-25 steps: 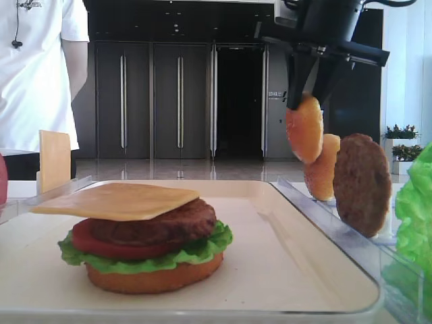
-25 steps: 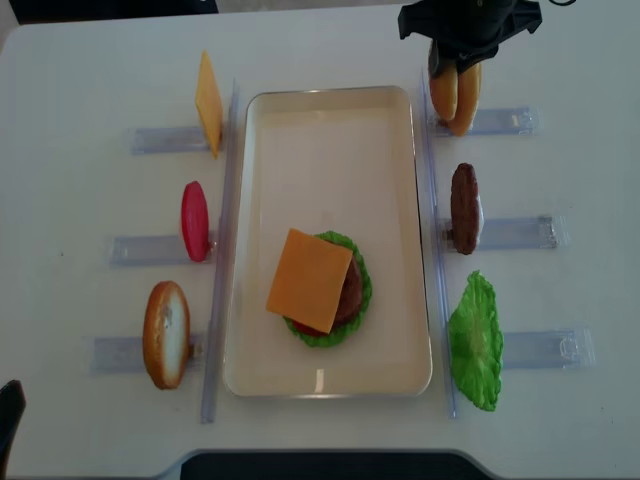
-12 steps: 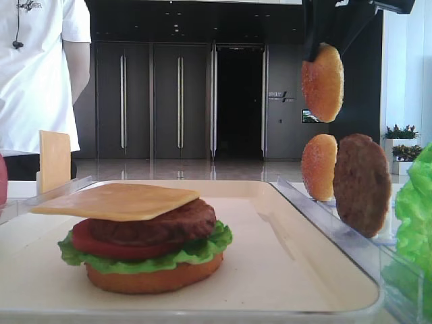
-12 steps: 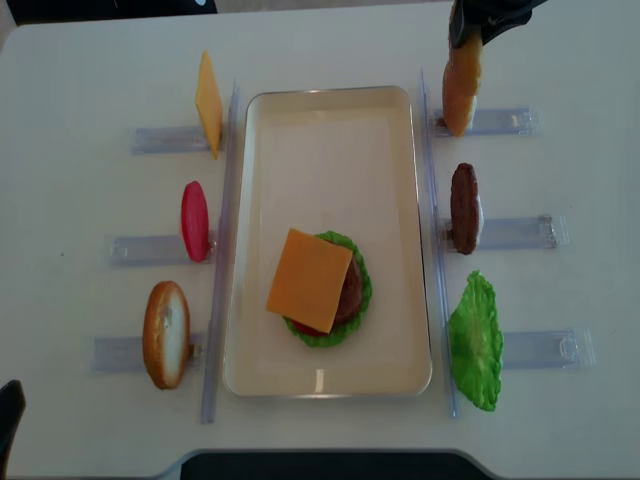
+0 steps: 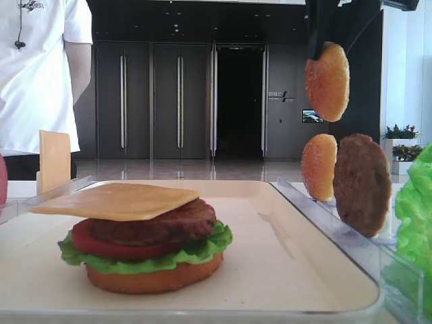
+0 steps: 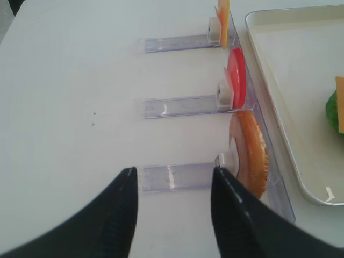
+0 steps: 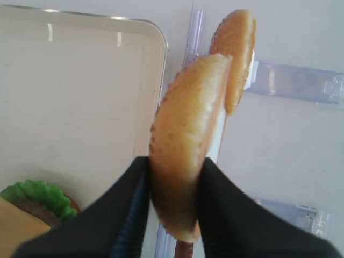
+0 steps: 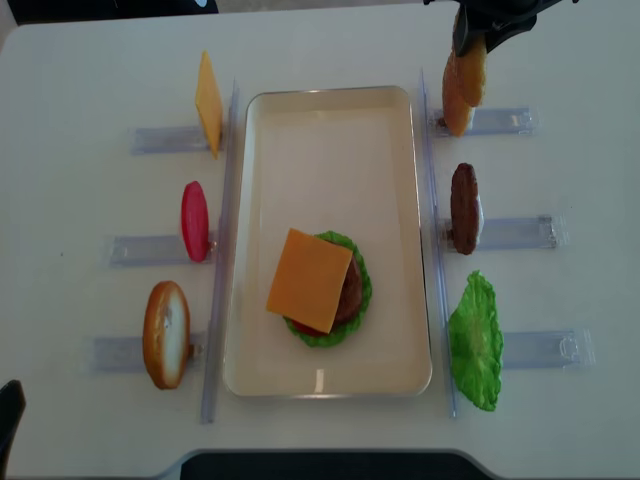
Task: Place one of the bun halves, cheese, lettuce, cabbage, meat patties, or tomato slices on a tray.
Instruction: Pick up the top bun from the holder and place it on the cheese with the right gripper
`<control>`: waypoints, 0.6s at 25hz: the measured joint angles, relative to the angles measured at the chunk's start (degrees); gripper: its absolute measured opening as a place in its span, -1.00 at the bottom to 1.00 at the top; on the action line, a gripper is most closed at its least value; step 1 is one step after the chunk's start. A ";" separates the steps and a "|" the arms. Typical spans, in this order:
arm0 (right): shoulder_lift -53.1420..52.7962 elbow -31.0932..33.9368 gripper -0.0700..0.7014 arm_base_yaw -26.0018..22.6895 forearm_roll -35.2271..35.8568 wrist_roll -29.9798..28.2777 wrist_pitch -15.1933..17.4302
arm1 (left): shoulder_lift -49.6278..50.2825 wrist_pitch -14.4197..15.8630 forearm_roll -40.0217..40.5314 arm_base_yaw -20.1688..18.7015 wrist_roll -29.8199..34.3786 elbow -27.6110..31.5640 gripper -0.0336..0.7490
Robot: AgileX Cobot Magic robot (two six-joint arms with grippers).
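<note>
Honestly the right gripper (image 7: 173,185) pinches its bun top (image 7: 185,134) on edge, up in the air just outside the tray (image 8: 330,120), above a second bun (image 7: 236,54) in the rack. Thin grip, so it could slip or tip while crossing to the stack (image 8: 318,285). Left gripper (image 6: 172,183) sits half open, empty. Right arm's mostly cropped.

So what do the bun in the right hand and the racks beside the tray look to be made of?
The bun top looks like moulded plastic or foam play food: its speckled crust is even and matte, and it keeps its shape pinched on edge in the right hand. The racks look like clear, glossy acrylic; the table shows through them. The tray looks like smooth cream plastic, with glints on its rim.
</note>
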 joint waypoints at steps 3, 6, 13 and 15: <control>-1.16 0.00 -0.24 0.00 -0.29 0.68 0.00 | 0.00 0.00 0.00 0.00 0.00 0.00 -0.03; -3.33 0.00 -0.24 0.00 -0.28 1.19 0.07 | 0.00 0.00 0.00 0.00 0.00 0.00 -0.03; -9.04 5.08 -0.24 0.00 0.34 1.72 0.07 | 0.00 0.00 0.00 0.00 0.00 0.00 -0.03; -11.22 7.82 -0.24 0.00 0.34 1.82 0.07 | 0.00 0.00 0.00 0.00 0.00 0.00 -0.03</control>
